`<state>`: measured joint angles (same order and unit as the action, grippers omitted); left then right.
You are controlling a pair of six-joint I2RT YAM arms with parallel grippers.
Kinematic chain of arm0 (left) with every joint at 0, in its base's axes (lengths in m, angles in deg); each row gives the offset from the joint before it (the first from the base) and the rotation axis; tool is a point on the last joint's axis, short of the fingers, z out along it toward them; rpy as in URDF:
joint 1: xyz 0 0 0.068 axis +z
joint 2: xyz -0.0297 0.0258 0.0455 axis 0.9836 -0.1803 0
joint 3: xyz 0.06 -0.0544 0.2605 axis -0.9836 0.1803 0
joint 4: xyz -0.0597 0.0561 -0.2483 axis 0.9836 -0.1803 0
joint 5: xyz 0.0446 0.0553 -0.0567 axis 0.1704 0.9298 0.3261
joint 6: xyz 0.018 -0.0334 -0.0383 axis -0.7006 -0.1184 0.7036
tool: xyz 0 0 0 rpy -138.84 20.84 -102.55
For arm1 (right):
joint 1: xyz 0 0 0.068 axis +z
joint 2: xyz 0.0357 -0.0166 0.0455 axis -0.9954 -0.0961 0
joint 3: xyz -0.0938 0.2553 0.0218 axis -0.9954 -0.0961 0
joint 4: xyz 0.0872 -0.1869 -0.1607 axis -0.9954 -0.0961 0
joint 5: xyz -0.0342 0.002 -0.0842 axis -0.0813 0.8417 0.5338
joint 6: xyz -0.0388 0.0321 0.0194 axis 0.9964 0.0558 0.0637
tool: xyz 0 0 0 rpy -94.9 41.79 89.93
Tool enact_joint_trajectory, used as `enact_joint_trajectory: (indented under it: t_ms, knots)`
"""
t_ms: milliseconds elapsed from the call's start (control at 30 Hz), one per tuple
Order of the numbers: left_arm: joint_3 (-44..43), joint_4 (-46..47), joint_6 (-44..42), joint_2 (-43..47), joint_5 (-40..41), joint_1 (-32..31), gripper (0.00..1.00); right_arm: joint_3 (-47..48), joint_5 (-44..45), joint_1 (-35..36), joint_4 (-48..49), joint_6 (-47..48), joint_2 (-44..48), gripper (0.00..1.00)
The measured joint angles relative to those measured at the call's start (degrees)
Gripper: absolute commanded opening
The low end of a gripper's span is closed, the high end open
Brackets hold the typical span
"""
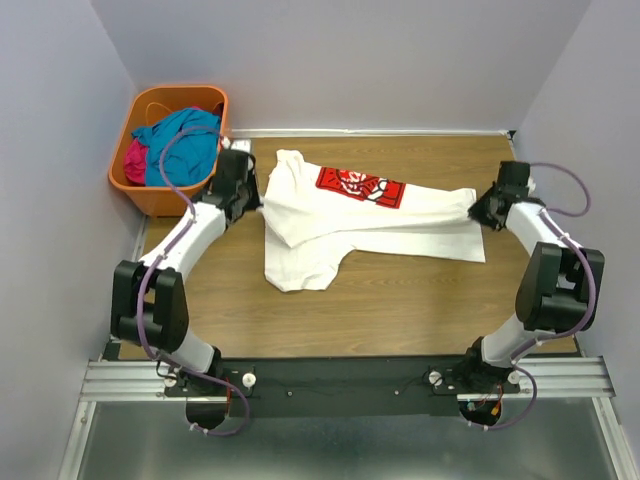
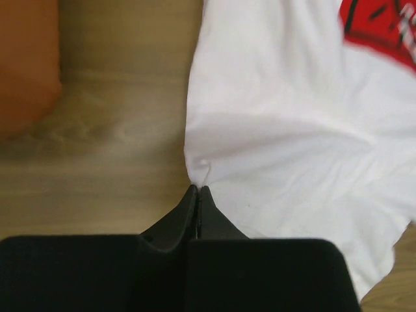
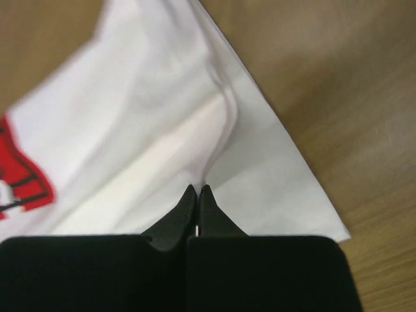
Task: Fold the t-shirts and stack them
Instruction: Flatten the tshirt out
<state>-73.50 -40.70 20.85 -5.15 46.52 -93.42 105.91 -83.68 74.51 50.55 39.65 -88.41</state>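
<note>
The white t-shirt (image 1: 350, 215) with a red print (image 1: 360, 186) lies stretched across the middle of the table, partly folded. My left gripper (image 1: 258, 197) is shut on the shirt's left edge; the left wrist view shows cloth (image 2: 286, 130) pinched at the fingertips (image 2: 197, 188). My right gripper (image 1: 480, 210) is shut on the shirt's right end; the right wrist view shows a fold of white cloth (image 3: 162, 136) pinched between the tips (image 3: 197, 188). A teal-blue t-shirt (image 1: 185, 145) and a magenta t-shirt (image 1: 134, 160) lie bunched in the basket.
An orange basket (image 1: 150, 195) stands at the back left corner, close beside my left arm. It also shows blurred in the left wrist view (image 2: 26, 58). Grey walls close in the table at the back and both sides.
</note>
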Motion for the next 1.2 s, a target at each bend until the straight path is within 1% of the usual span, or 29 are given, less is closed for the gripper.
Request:
enact_joint_trajectory:
  t_ms: [33,67,167,200,267,367,433,500,533,600,700,733,800,900,1000,1100,1200]
  knots:
    - [-3.41,-0.15,-0.15,-1.20,0.17,0.42,0.00,2.71,-0.17,0.00,-0.48,0.07,0.00,0.00]
    - [-8.50,-0.17,-0.31,-2.75,0.42,1.05,0.00,7.13,-0.44,0.00,-1.03,0.11,0.00,0.00]
    - [-19.91,-1.07,-0.74,-5.86,1.03,2.47,0.00,18.43,-1.07,0.00,-1.70,0.17,-0.07,0.00]
    - [-25.07,-2.89,-0.90,-7.23,1.18,2.91,0.00,21.53,-1.29,0.00,-1.73,0.20,-0.07,0.01]
    - [-38.34,-5.44,-1.05,-10.97,1.57,4.00,0.00,29.27,-1.81,0.00,-2.01,0.37,-0.17,0.00]
    - [-54.05,-6.84,-1.07,-15.02,2.27,5.40,0.00,39.41,-3.39,0.00,-1.68,1.14,-0.17,0.00]
    - [-62.14,-8.26,-1.03,-15.50,2.80,6.27,0.00,43.19,-4.00,0.02,-1.60,1.79,0.15,0.01]
    - [-66.18,-8.22,-1.01,-14.40,3.54,6.62,0.00,45.40,-4.46,0.02,-1.57,3.08,1.49,0.00]
    - [-66.45,-7.96,-1.03,-12.81,3.85,6.69,0.00,45.66,-4.55,0.02,-1.57,3.39,2.36,0.00]
    - [-63.01,-6.82,-1.16,-8.55,4.26,6.67,0.00,45.46,-4.55,0.02,-2.05,4.92,5.16,0.01]
    - [-54.18,-5.95,-1.90,1.49,5.68,6.67,0.00,43.71,-4.46,0.02,-2.86,7.87,11.61,0.00]
    - [-51.63,-5.27,-2.54,5.62,6.34,6.67,0.00,42.32,-4.37,0.11,-3.17,9.09,14.93,0.00]
    - [-49.48,-5.27,-3.78,10.08,7.39,6.64,0.00,40.52,-3.93,0.15,-3.45,11.19,21.07,0.00]
    - [-49.72,-5.42,-5.99,16.96,8.81,6.64,0.00,38.84,-2.25,0.85,-4.09,14.01,30.05,0.00]
    - [-53.48,-6.25,-8.37,21.55,10.36,6.67,0.00,38.91,0.37,3.74,-3.61,17.84,37.22,0.01]
    - [-58.01,-7.21,-10.56,24.46,10.88,6.67,0.00,38.95,2.34,6.58,-3.61,20.98,41.92,0.00]
    - [-61.18,-7.43,-12.24,26.32,10.88,6.67,0.00,39.01,3.80,8.26,-3.74,23.19,44.59,0.00]
